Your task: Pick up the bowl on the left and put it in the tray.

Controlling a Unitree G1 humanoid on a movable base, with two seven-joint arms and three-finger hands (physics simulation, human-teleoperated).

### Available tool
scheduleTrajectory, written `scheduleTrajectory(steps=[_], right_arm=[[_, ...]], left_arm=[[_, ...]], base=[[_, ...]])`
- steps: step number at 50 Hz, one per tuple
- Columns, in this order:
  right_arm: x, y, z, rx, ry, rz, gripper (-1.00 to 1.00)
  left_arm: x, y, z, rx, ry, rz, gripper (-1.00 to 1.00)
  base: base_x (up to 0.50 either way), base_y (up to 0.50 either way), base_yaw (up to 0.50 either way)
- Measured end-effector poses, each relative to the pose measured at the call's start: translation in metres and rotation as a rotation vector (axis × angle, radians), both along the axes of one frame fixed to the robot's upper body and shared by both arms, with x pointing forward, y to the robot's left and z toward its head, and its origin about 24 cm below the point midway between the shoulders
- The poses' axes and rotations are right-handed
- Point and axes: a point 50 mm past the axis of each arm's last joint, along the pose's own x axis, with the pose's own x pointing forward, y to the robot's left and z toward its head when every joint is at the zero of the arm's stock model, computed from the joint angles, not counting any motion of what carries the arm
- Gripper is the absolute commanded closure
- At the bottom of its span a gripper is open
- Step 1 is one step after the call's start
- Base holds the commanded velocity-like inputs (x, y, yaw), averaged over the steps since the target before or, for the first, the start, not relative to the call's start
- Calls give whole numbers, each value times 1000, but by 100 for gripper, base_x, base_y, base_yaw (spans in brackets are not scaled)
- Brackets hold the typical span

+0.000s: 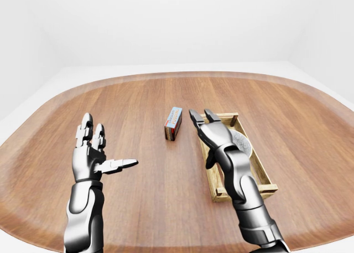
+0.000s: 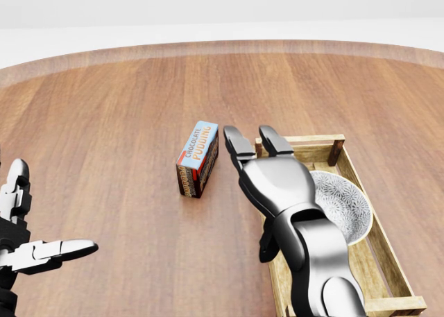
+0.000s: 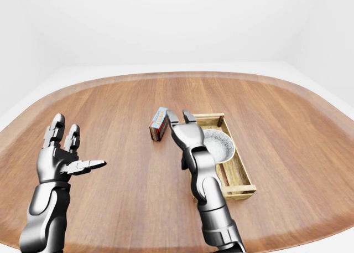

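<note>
A pale patterned bowl (image 2: 344, 204) lies inside the wooden tray (image 2: 394, 261) at the right of the head view; the right-eye view shows the bowl (image 3: 219, 144) more fully. My right hand (image 2: 251, 145) hovers over the tray's left rail, fingers spread and open, holding nothing and partly hiding the bowl. My left hand (image 1: 97, 148) is raised at the left of the left-eye view, well apart from the tray, open and empty.
A blue and red chocolate pudding box (image 2: 198, 157) stands on the round wooden table (image 2: 118, 123) just left of the tray. The table's rim curves across the top of the views, with white floor beyond.
</note>
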Motion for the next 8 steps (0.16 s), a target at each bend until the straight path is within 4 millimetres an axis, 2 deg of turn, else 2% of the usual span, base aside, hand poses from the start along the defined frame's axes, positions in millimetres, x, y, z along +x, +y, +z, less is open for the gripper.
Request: scheduleTrajectory(steps=[8], right_arm=[[-18, 12, 10, -13, -28, 22, -100]], left_arm=[[-1, -1, 0, 2, -3, -3, -100]], base=[[0, 0, 0]])
